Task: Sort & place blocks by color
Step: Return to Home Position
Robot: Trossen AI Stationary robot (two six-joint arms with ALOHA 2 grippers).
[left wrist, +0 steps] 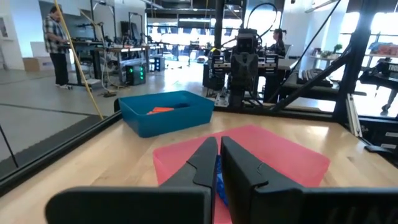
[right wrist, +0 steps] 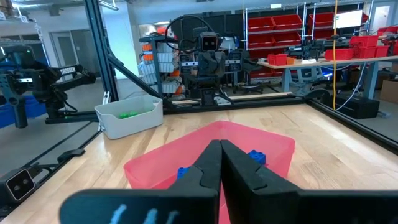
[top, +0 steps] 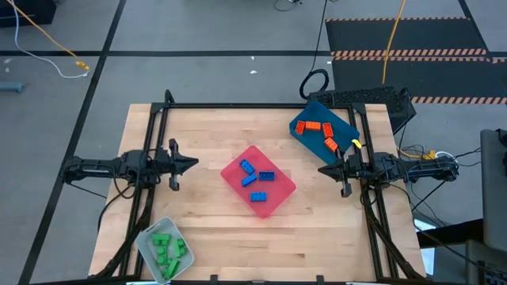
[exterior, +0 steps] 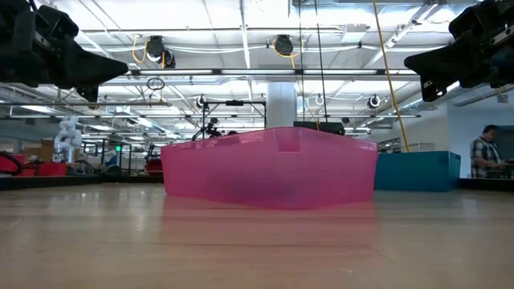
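Blue blocks [top: 256, 180] lie in the pink-red tray [top: 277, 198] at the table's middle. Orange blocks [top: 318, 131] sit in the dark blue tray [top: 346, 124] near the far right corner. Green blocks [top: 165, 250] fill the pale grey tray [top: 147, 237] at the near left corner. My left gripper [top: 194, 164] hovers shut left of the pink-red tray, raised above the table. My right gripper [top: 322, 170] hovers shut on the tray's right, also raised. Both point toward the tray. In the wrist views, my left gripper [left wrist: 217, 147] and right gripper [right wrist: 219, 147] hold nothing.
A black frame [top: 261, 105] runs along the table's far edge and down both sides. Bare wood lies between the trays and along the near edge [top: 269, 253]. A person [exterior: 485, 152] stands in the room beyond the table, and another person [left wrist: 57, 43] farther off.
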